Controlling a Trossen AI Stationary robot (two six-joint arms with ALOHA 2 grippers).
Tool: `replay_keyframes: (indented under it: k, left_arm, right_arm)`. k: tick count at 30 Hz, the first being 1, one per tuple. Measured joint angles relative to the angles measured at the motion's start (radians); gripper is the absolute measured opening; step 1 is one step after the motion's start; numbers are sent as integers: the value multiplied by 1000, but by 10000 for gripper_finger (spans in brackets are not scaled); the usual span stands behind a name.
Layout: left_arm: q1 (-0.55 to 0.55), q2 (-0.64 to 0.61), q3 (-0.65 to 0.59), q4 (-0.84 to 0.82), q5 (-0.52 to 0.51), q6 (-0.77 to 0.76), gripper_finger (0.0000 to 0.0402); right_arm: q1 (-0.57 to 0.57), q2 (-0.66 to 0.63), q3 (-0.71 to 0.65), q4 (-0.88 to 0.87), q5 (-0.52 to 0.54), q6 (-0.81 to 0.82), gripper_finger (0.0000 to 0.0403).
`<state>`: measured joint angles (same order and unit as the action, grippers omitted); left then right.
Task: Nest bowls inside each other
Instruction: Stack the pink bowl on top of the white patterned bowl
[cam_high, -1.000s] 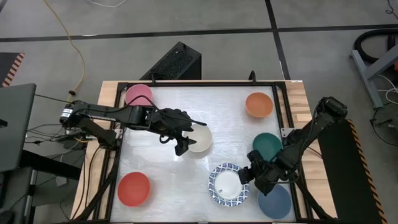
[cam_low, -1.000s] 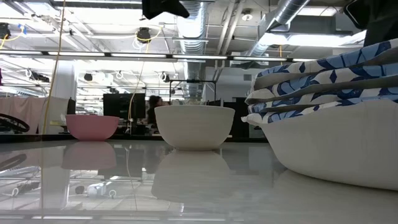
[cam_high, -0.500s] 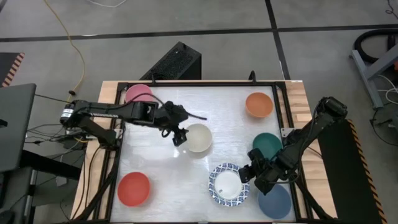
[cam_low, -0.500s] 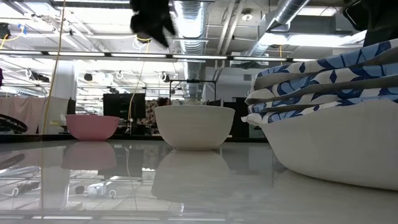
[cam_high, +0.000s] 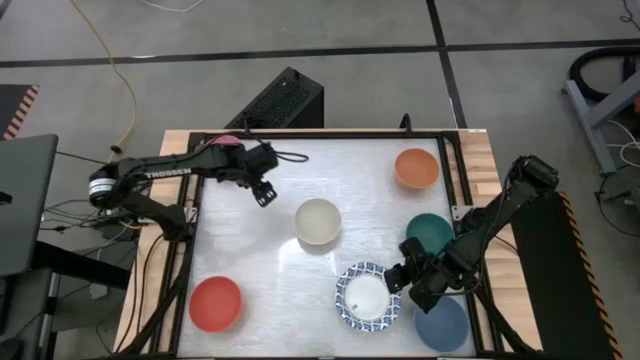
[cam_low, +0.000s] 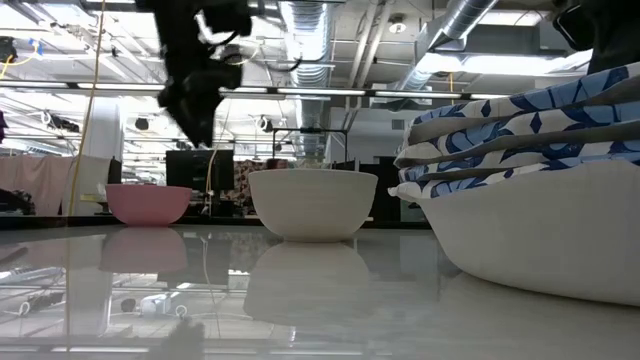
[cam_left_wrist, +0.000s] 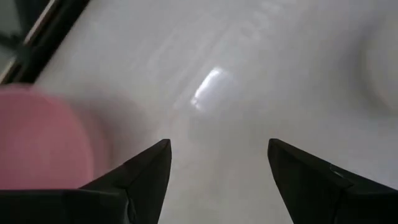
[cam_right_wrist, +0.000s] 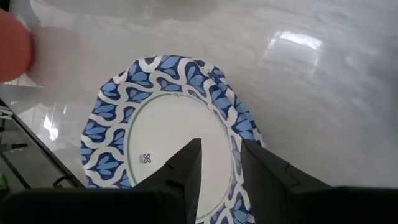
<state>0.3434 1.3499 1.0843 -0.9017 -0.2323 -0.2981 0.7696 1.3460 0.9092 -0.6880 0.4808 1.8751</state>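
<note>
Though well begun, stands nowhere near finished. Carries everything on one white table (cam_high: 260, 255) inside a dark frame.

Counts as done only the patterned stack (cam_high: 350, 308): white bowls with blue rims, nested one inside another by the table's near edge, right of the middle. Shows in the low view as several blue rims layered close.

Leaves six plain bowls loose, each sitting alone:
- blue bowl (cam_high: 445, 325) at the near-right corner, just beside the stack
- red bowl (cam_high: 215, 304) at the near-left corner
- teal bowl (cam_high: 432, 232) along the right edge
- orange bowl (cam_high: 416, 168) toward the far-right corner
- cream bowl (cam_high: 318, 221) about the middle
- pink bowl (cam_high: 222, 145) at the far-left corner, half hidden under the left arm

Finds the right gripper (cam_high: 402, 281) clamped, by the look of it, on the stack's rim, one finger inside and one outside. Finds the left gripper (cam_high: 264, 192) spread wide and empty, hanging above bare table between pink bowl and cream bowl, touching neither.

Judged from this: one nest built, six single bowls to gather in, none of them lifted yet.
</note>
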Motion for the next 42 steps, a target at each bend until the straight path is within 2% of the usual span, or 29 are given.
replay_keyframes:
  k: [5, 11, 19, 29, 34, 42]
  left_arm:
    - [78, -69, -97, 19, -65, 10, 257]
    - [132, -77, -110, 24, -104, 84, 257]
    - [234, 15, -110, 29, -111, 178, 257]
    - [340, 133, -110, 40, -37, 211, 246]
    - [359, 179, -110, 53, -40, 226, 187]
    - [361, 235, -111, 86, -5, 228, 27]
  right_arm:
    - [0, 0, 0, -18, 0, 0, 133]
    - [-12, 0, 0, -18, -1, 0, 133]
    - [-27, 0, 0, -18, -5, 1, 133]
    - [-26, 0, 0, -14, -8, 2, 133]
    - [-26, 0, 0, -9, -8, 2, 133]
    - [-26, 0, 0, 0, -8, 3, 133]
